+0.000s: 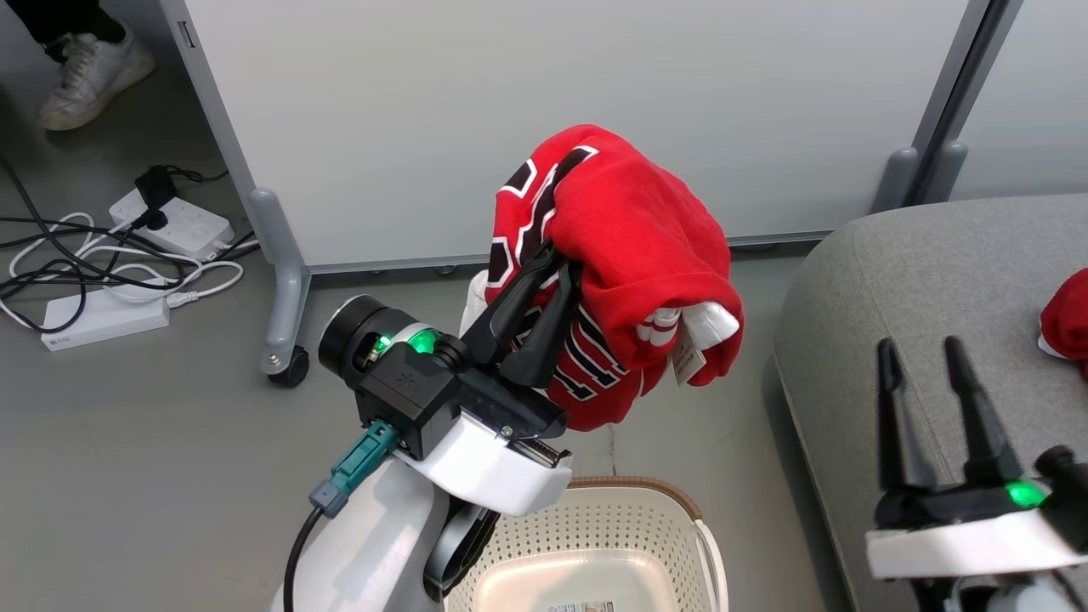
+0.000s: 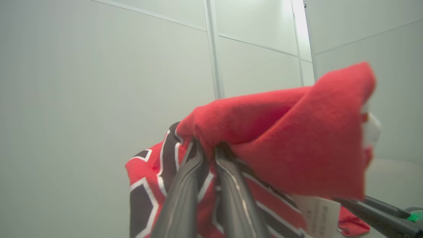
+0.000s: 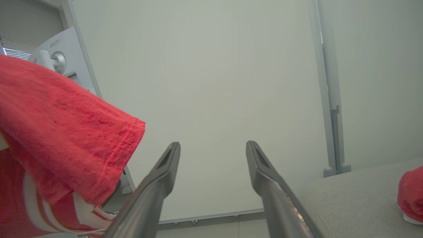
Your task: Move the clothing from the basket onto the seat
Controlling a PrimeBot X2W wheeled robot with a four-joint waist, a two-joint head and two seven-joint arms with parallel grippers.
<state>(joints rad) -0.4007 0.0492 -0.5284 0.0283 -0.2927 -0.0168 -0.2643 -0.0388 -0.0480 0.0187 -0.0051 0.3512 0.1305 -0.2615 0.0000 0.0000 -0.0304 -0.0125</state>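
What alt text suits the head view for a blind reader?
The left end effector holds a red jersey lifted clear of the basket; the open right end effector hovers by the seat, where another red garment lies.

The red jersey with black-and-white lettering (image 1: 637, 229) is soft, matt, slightly fuzzy cloth with a pale paper tag (image 1: 685, 364), above the cream-white perforated basket (image 1: 595, 527) of smooth plastic with a brown woven-look rim (image 1: 646, 486), right of which the large grey seat (image 1: 918, 272) is matt, fine-grained fabric.
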